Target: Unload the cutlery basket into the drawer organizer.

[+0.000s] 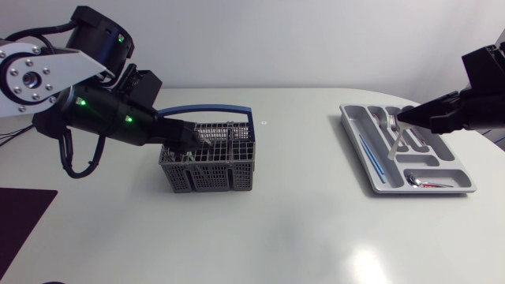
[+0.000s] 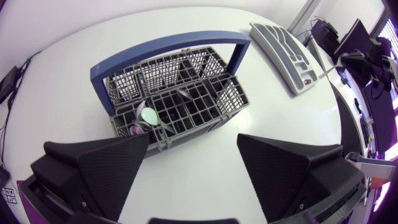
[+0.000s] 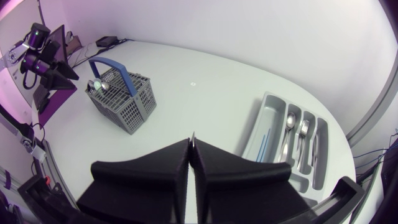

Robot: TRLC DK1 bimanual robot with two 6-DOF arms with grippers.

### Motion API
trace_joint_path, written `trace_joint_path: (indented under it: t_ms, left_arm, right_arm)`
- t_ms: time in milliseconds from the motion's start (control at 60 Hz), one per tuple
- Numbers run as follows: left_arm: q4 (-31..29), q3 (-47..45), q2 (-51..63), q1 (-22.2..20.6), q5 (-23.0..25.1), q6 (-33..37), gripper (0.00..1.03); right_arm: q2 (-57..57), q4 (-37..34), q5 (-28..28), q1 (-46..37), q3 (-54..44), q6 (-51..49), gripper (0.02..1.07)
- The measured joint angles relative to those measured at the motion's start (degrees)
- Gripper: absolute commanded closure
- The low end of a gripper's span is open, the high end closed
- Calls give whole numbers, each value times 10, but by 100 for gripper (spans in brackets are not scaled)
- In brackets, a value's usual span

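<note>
Wide-spread black fingers [image 2: 99, 168] of the left gripper [image 2: 194, 140] stand open with nothing between them; just ahead sits the cutlery basket [image 2: 186, 93], a spoon [image 2: 148, 116] in its nearest compartment. Lowered off-line, a finger would likely snag the blue handle [image 2: 168, 46] and tip the basket. The left arm [image 1: 102, 118] slants down over it. Far beyond, the right gripper [image 1: 399, 118] pinches a pale utensil [image 1: 392, 145] above the drawer organizer [image 1: 350, 118].

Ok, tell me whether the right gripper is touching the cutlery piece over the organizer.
Touching: the head view shows the cutlery piece hanging from the shut fingertips of the right gripper.
</note>
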Motion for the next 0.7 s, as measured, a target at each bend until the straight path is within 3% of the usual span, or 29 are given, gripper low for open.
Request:
trace_joint_path:
  t_ms: [317,700]
  left_arm:
    - [10,3,-1,-27,-11,-73,4]
    - [11,26,6,-30,-13,-170,4]
  right_arm:
    - [33,-1,2,-87,-21,-104,101]
    - [111,123,93,-153,-60,-207,101]
